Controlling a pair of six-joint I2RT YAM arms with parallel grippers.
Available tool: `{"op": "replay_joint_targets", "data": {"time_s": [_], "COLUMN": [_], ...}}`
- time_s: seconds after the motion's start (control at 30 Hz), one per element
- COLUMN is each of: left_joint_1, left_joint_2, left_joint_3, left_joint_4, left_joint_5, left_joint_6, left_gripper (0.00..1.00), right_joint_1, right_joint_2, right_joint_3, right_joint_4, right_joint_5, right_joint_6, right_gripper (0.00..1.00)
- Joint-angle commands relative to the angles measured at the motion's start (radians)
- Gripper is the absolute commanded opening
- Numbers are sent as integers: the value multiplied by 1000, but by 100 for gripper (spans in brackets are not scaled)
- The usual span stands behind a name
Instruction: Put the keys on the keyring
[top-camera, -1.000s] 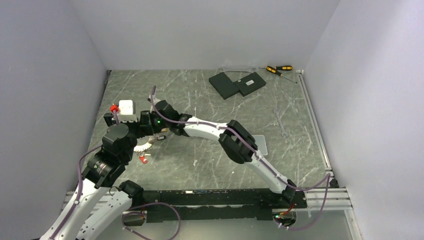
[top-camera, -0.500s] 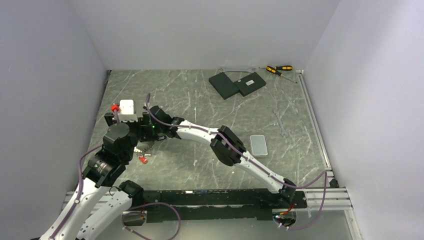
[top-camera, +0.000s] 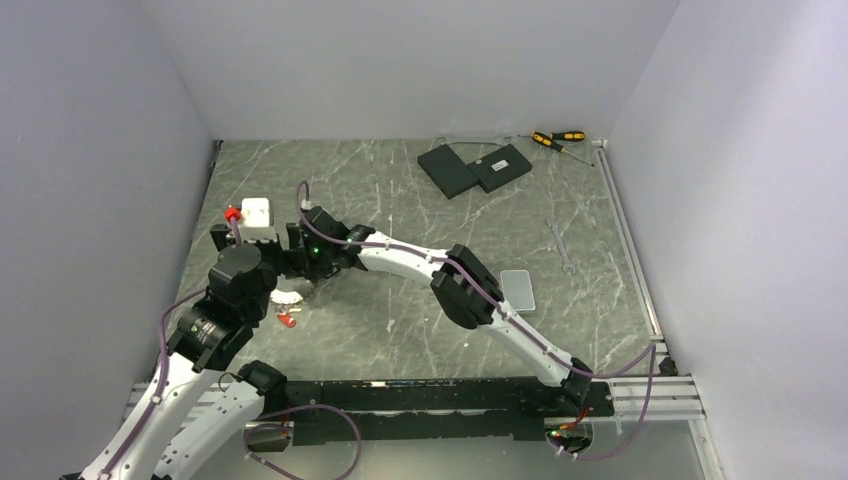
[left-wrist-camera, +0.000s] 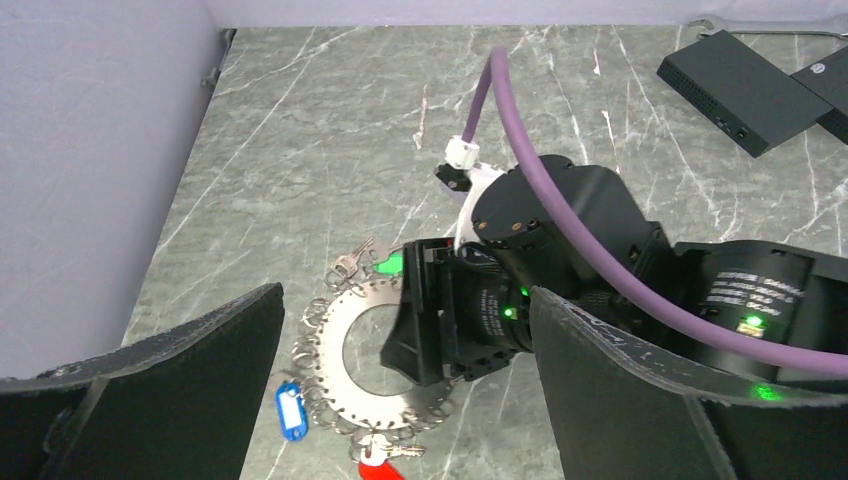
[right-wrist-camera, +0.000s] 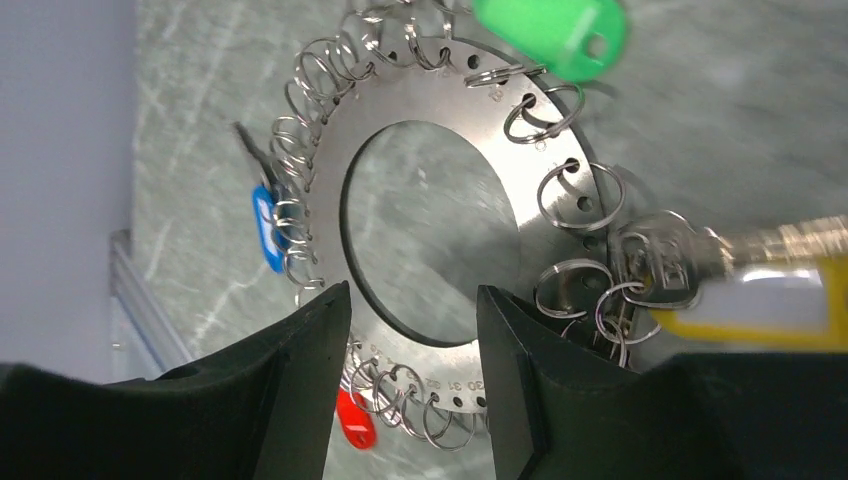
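Keyring: flat metal disc with a wide centre hole (right-wrist-camera: 440, 95), its rim lined with small wire loops (right-wrist-camera: 565, 195). It lies flat on the bench (top-camera: 420, 200), far left, beneath both wrists.
Keys at the rim: the green tag (right-wrist-camera: 555, 35), blue tag (right-wrist-camera: 266, 228) and red tag (right-wrist-camera: 352, 420) each sit right against the loops, spaced around the disc.
Yellow tag: the yellow tag (right-wrist-camera: 750, 308) and its silver key sit blurred at the disc's edge. The key head is tangled in a cluster of loops, and I cannot tell whether it is threaded through.
Bare keys: a pair of small plain keys (left-wrist-camera: 348, 264) lies just off the rim near the green tag. Hooked or loose, unclear.
Right gripper: the right gripper (right-wrist-camera: 412, 300) hangs over the disc with its jaws part-spread and nothing between them. The yellow tag lies outside them.
Left gripper: the left gripper (left-wrist-camera: 405, 300) is spread wide and holding nothing, looking down on the disc and the other wrist.
Done, by my reading: three coloured keys look mounted, and no tagged key shows anywhere else on the bench.
Left to do, by my reading: seat or confirm the yellow key, then check the plain pair.
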Motion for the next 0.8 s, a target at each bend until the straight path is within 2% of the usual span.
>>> {"op": "replay_joint_targets", "data": {"time_s": [0.0, 0.23, 0.53, 0.77], "left_joint_1": [7, 9, 9, 10], "left_joint_2": [9, 9, 7, 13], "left_joint_3": [14, 13, 13, 17], "left_joint_4": [17, 17, 16, 12], "left_joint_5": [-12, -13, -8, -8], "left_joint_6": [10, 10, 7, 7], "left_gripper": [97, 97, 97, 97], "right_joint_1": [-15, -34, -145, -193], "right_joint_2": [-68, -236, -501, -726], "right_joint_3": [-117, -352, -770, -952], "right_joint_4": [-209, -223, -175, -176], "right_joint_5": [133, 235, 274, 330], "right_joint_6": [-121, -203, -317, -472], "right_gripper": [53, 51, 47, 46]}}
